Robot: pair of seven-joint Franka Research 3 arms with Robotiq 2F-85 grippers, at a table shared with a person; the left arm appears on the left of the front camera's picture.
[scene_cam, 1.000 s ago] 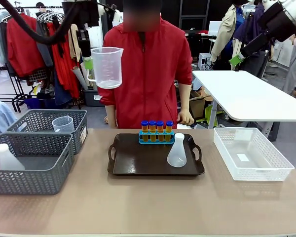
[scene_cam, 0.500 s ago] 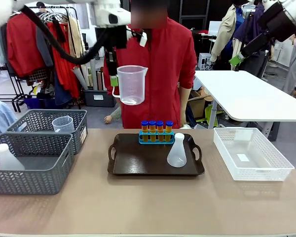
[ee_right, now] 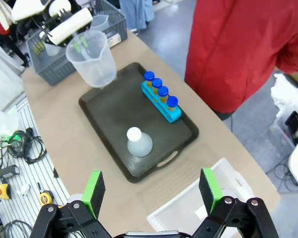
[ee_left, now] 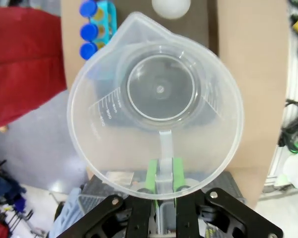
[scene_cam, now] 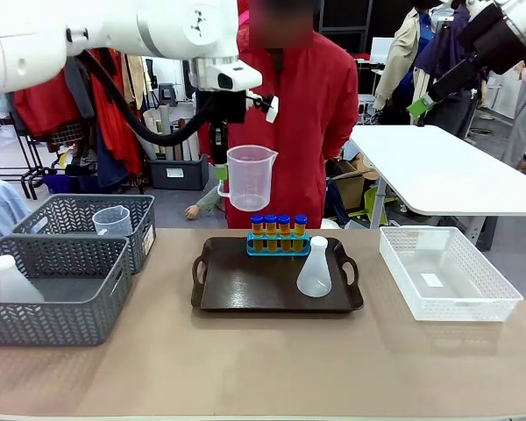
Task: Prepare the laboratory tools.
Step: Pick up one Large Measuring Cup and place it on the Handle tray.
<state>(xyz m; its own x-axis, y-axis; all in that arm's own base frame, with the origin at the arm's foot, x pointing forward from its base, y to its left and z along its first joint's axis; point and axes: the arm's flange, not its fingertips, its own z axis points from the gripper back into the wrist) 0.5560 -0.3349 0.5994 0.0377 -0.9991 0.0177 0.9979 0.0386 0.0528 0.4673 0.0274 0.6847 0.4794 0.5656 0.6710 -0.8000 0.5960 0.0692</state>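
Across the shared table, a dark tray (scene_cam: 212,303) holds the blue rack (scene_cam: 278,245) of capped tubes and the conical flask (scene_cam: 314,268). Above the tray's far-left corner, the left gripper (ee_left: 162,181) pinches the upright measuring jug (scene_cam: 249,178) by its handle; bare tray lies directly below. High off the tray's right side, the right gripper (ee_right: 152,190) stands wide, empty.

A robot test workspace: clothes racks (scene_cam: 35,79), white tables (scene_cam: 438,175) and floor cables (ee_right: 20,148).
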